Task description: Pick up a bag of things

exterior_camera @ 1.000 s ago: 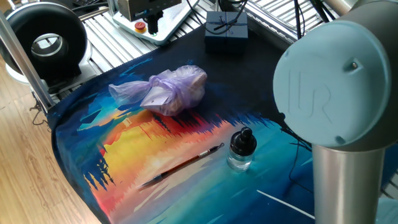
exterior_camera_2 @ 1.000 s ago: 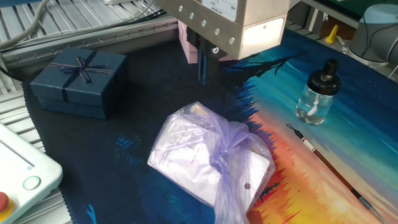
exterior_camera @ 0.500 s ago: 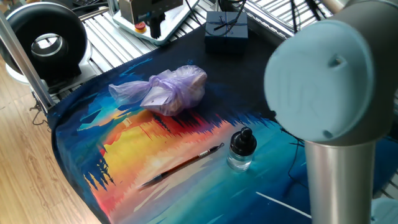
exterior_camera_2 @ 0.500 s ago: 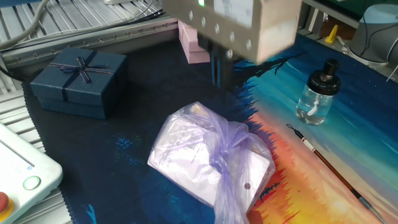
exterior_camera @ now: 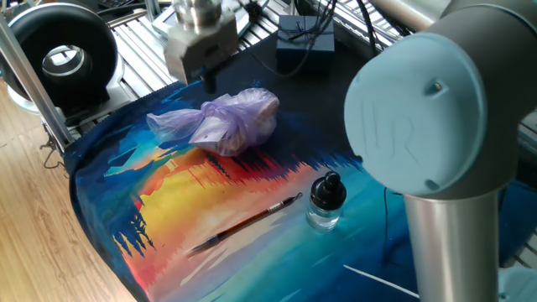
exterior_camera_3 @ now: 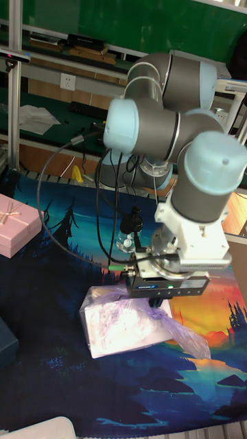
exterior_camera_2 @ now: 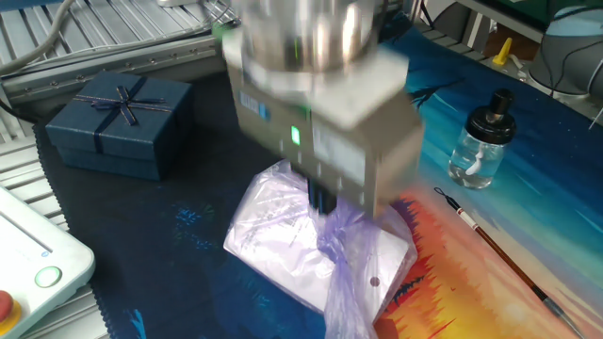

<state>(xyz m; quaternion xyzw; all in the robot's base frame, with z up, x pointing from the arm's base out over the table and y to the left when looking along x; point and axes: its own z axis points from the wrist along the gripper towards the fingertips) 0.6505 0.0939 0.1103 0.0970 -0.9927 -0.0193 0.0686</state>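
Lumpy, knotted pale lilac translucent plastic bag lying on the painted sunset-and-blue cloth mat, grey box-bodied two-finger gripper poised directly above its knot, finger spacing blurred, cannot tell

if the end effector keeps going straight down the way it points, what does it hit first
Most likely the bag of things: the end effector points down right over its knotted middle. How much gap remains is unclear, and its jaws are hard to read.
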